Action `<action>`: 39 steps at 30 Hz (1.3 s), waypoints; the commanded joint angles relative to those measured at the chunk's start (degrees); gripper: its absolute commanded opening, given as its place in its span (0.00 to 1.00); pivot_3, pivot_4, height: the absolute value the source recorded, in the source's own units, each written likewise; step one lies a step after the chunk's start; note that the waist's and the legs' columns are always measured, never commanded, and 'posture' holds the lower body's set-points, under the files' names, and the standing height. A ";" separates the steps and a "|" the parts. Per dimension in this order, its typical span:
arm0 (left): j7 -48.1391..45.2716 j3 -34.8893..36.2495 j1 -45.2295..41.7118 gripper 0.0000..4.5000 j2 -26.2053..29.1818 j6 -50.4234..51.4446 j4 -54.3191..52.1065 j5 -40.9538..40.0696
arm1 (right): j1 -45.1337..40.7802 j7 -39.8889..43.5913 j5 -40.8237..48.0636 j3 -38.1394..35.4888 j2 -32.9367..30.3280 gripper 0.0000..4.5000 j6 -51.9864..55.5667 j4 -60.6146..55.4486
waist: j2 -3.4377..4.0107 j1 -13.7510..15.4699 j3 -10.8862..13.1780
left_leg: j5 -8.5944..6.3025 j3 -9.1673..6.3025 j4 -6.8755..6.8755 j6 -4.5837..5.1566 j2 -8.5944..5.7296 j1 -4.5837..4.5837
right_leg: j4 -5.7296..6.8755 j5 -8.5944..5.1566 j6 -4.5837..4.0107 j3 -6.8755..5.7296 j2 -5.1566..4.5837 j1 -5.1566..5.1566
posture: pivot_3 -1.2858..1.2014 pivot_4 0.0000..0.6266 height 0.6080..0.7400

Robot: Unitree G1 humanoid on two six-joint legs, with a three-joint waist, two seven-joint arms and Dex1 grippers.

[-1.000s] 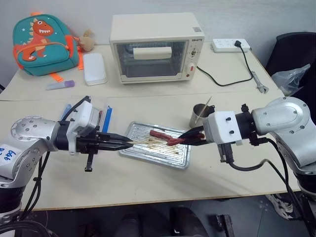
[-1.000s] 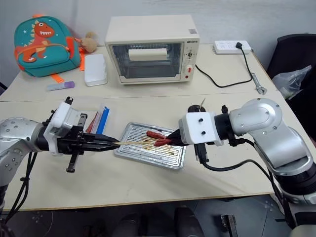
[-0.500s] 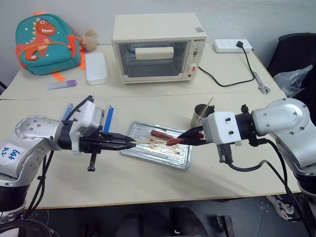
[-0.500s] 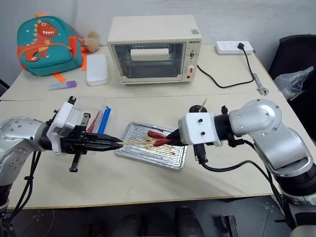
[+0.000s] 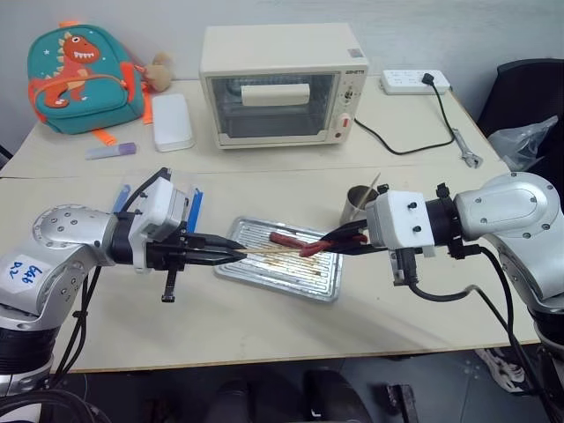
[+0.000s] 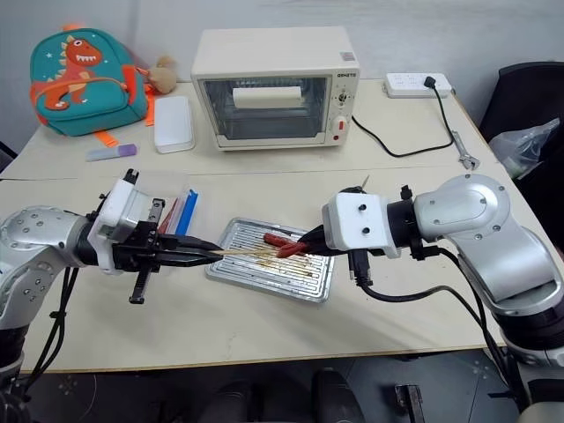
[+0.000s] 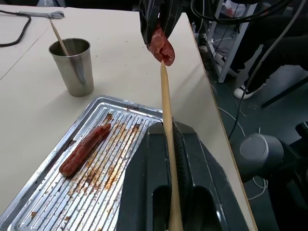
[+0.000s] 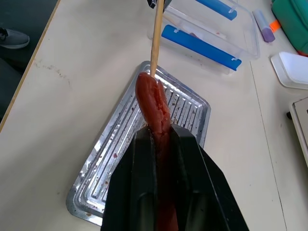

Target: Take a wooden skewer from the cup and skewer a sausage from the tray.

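My left gripper [image 5: 231, 251] is shut on a wooden skewer [image 7: 166, 120], which runs level over the tray [image 5: 264, 278] with its point to the right. Facing it, my right gripper [image 5: 339, 244] is shut on a reddish-brown sausage [image 8: 153, 103], held above the tray. The skewer's tip [image 8: 156, 38] meets the sausage's free end [image 7: 161, 45]. A second sausage [image 7: 85, 149] lies on the tray's ridged bottom. The silver cup [image 5: 355, 204] stands just behind my right gripper with another skewer in it.
A clear plastic box with blue clips [image 8: 211, 33] sits behind my left gripper. Farther back are a cream toaster oven [image 5: 278, 84], a teal dinosaur backpack [image 5: 84, 75], a white case [image 5: 172, 122], a power strip [image 5: 414, 81] and a wrench [image 5: 465, 148].
The whole picture has shifted slightly. Both grippers keep their places, with the skewer's tip staying at the end of the held sausage.
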 commanded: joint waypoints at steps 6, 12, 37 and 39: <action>-2.07 1.36 -0.71 0.00 1.53 -1.20 0.08 0.54 | 0.28 -0.39 1.45 -1.67 -0.65 0.07 -0.54 -2.90 | 0.00 0.03 0.00 | 0.00 0.00 0.00 0.00 0.00 0.00 | 0.00 0.00 0.00 0.00 0.00 0.00 | 0.52 0.24 1.00; -2.33 1.53 -1.00 0.00 1.75 -1.43 0.51 0.85 | -0.33 -0.50 1.48 -1.31 -0.59 0.07 -0.30 -2.74 | 0.00 0.03 0.00 | 0.00 0.00 0.00 0.00 0.00 0.00 | 0.00 0.00 0.00 0.00 0.00 0.00 | 0.52 0.24 1.00; -1.79 2.13 -2.01 0.00 2.18 -0.67 -0.42 -0.42 | -0.82 -0.55 0.17 -0.46 -0.69 0.07 -1.03 -1.49 | 0.00 0.03 0.00 | 0.00 0.00 0.01 0.00 0.00 0.00 | 0.02 0.00 0.00 0.00 0.00 0.00 | 0.52 0.24 1.00; -1.65 2.18 -2.03 0.00 2.13 -0.52 -0.60 -0.61 | -0.69 -0.59 0.08 -0.40 -0.67 0.07 -1.15 -1.44 | 0.00 0.03 0.00 | 0.00 0.00 0.01 0.00 0.00 0.00 | 0.02 0.00 0.00 0.00 0.00 0.00 | 0.52 0.24 1.00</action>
